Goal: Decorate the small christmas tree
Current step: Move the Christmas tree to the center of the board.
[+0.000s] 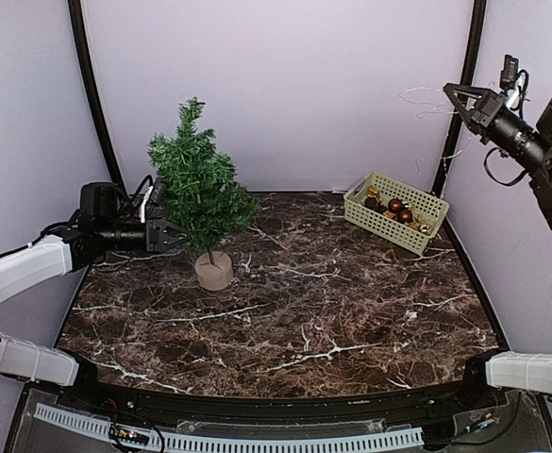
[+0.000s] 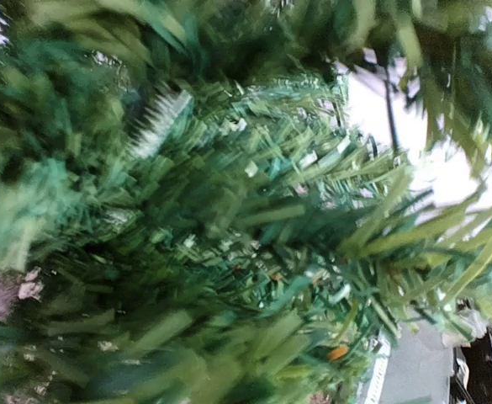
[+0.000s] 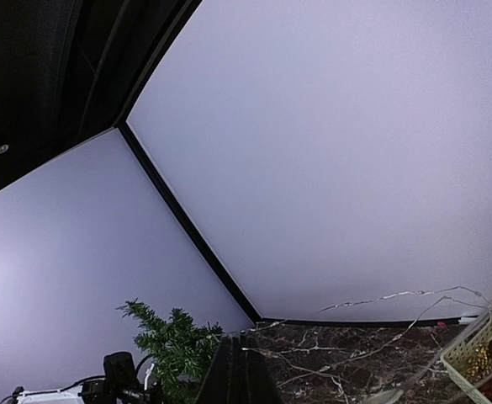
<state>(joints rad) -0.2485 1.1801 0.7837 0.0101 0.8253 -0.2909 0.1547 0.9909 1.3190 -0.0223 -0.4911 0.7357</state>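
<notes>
The small christmas tree (image 1: 198,184), dark green on a round pale stump base (image 1: 213,272), stands at the back left of the marble table. Its blurred needles (image 2: 229,210) fill the left wrist view and hide the fingers there. My left gripper (image 1: 169,236) reaches in from the left among the lowest branches by the trunk; I cannot tell how its jaws stand. My right gripper (image 1: 453,92) is raised high at the back right and is shut on a thin silvery light wire (image 1: 425,98). The wire (image 3: 397,296) trails left from the closed fingertips (image 3: 244,358) toward the basket.
A pale green plastic basket (image 1: 417,200) at the back right holds red and gold baubles (image 1: 395,206); its corner shows in the right wrist view (image 3: 481,353). Black frame posts stand at both back corners. The table's near edge carries a white perforated strip (image 1: 257,442).
</notes>
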